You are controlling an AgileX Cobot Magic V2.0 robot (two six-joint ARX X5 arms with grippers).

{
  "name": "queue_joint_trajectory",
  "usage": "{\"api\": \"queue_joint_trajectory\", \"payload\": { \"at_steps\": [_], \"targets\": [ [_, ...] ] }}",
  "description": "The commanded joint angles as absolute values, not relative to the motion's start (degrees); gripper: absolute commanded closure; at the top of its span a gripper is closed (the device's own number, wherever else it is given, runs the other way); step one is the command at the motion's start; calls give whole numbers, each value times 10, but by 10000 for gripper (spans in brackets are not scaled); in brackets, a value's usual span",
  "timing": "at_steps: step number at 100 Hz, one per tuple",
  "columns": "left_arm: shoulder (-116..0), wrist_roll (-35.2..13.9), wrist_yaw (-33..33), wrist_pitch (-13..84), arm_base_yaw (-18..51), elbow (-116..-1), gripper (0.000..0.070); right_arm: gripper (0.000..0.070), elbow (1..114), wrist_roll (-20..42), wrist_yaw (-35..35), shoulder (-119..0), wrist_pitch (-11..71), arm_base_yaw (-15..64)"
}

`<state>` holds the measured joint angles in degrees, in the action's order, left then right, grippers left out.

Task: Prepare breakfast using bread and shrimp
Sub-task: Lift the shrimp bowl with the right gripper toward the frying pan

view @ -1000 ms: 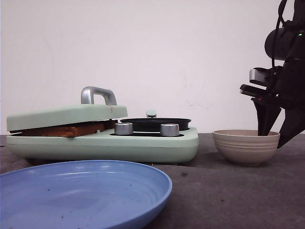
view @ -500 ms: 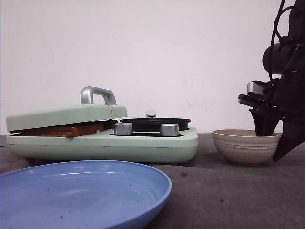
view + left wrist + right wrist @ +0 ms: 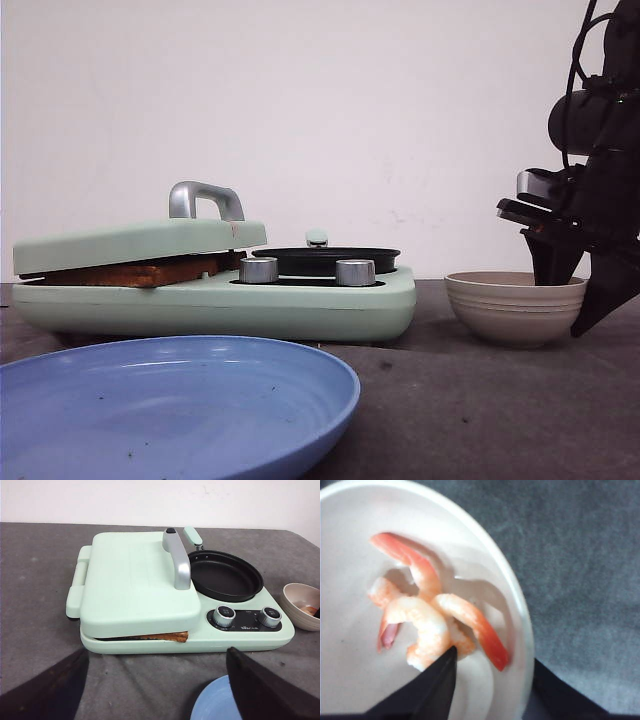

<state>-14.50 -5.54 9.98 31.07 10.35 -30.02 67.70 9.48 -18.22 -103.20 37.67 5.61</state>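
Observation:
Several orange-and-white shrimp lie in a beige bowl at the right of the table. My right gripper is open and straddles the bowl's rim. One finger is inside, its tip touching the shrimp; the other finger is outside the wall. A toasted edge of bread shows under the closed pale green lid of the breakfast maker; the same bread peeks out in the left wrist view. My left gripper hangs open and empty in front of the maker.
A black round pan sits on the maker's right half, behind two metal knobs. A blue plate lies at the front left, close to my left gripper. The lid carries a raised metal handle.
My right gripper has come down and slightly left, so its fingers sit lower around the bowl's rim. The maker, the plate and the bowl have stayed put.

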Motion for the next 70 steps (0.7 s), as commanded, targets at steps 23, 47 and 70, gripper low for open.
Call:
{"api": "queue_joint_trajectory", "payload": {
  "at_steps": [23, 47, 70],
  "targets": [
    [-145, -56, 98, 304, 103, -305, 230, 493, 683, 99, -180, -1027, 387, 58],
    [-145, -56, 98, 303, 103, -305, 230, 493, 684, 104, -180, -1014, 392, 57],
    [-145, -54, 98, 302, 103, -305, 230, 538, 684, 101, -180, -1014, 404, 57]
  ]
}}
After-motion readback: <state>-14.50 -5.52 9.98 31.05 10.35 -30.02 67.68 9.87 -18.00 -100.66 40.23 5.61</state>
